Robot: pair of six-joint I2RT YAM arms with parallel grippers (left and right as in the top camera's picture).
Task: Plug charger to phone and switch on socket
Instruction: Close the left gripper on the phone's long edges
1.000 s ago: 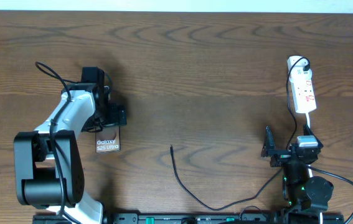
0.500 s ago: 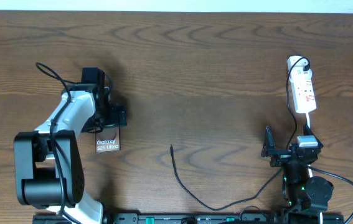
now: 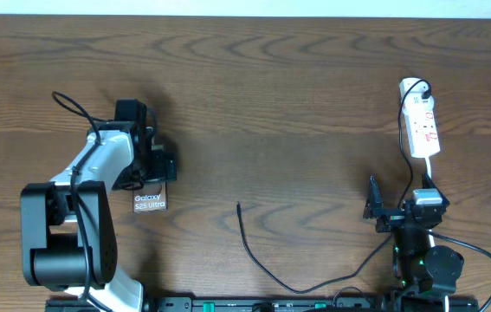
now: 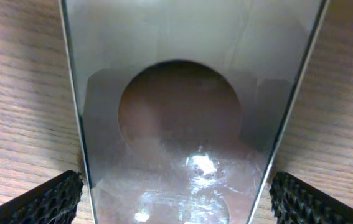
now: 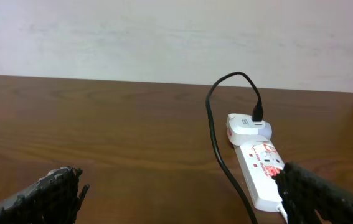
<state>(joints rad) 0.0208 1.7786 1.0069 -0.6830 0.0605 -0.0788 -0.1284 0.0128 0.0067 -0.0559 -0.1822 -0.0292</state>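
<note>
The phone lies flat on the table at the left, its "Galaxy" lettering end showing. My left gripper sits over its far end; in the left wrist view the glossy phone fills the space between both fingers, which stand open just beside its long edges. The charger cable lies loose at the centre front, its plug tip free on the wood. The white socket strip lies at the far right. My right gripper is open and empty, in front of the strip.
A white adapter with the black cable plugged into it sits at the strip's far end. A white cord runs from the strip toward my right arm. A pale wall stands behind the table.
My left gripper has shifted slightly toward the front over the phone. The phone, the cable and the right arm have not moved.
</note>
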